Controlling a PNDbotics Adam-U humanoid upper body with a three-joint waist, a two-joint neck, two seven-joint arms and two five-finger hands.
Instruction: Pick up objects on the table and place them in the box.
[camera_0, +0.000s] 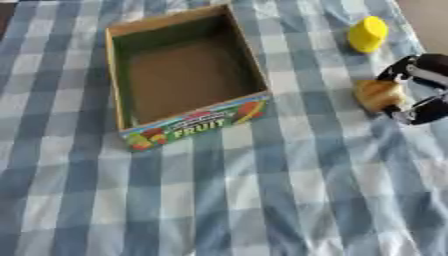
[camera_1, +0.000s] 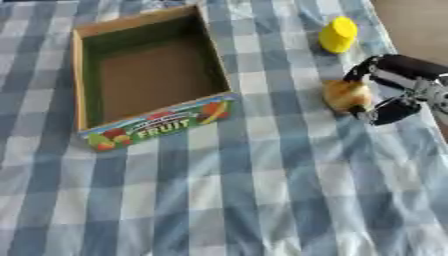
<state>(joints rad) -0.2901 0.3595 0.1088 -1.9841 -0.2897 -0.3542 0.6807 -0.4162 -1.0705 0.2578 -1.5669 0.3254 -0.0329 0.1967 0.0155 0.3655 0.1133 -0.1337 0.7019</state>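
On the bench (camera_0: 262, 200), on a blue-and-white checked cloth (camera_1: 262, 190) that lies slightly rumpled, I see an open cardboard box (camera_0: 249, 57) standing left of centre. Its walls are thin, its floor plain brown and bare, and its near wall carries printed fruit and the word FRUIT. It sits askew to the checks.

My right hand (camera_1: 398, 87) comes in from the right edge, black with silver parts, and its fingers and thumb curl round a small tan, rounded lump (camera_1: 346, 95) that looks like a bread roll with a glossy, streaked crust. One finger arches over the lump's far side and another closes on its near side. The lump is low over the cloth, well right of the box; I cannot tell whether it touches the cloth.

Beyond the hand stands a yellow thing (camera_1: 337, 34), smooth and plastic-looking, rounded on top, apart from both lump and hand.

The right eye view shows more of my hand, out to the silver links behind the fingers; the left eye view cuts it off at the edge but shows more cloth left of the box. My left hand appears in neither view.
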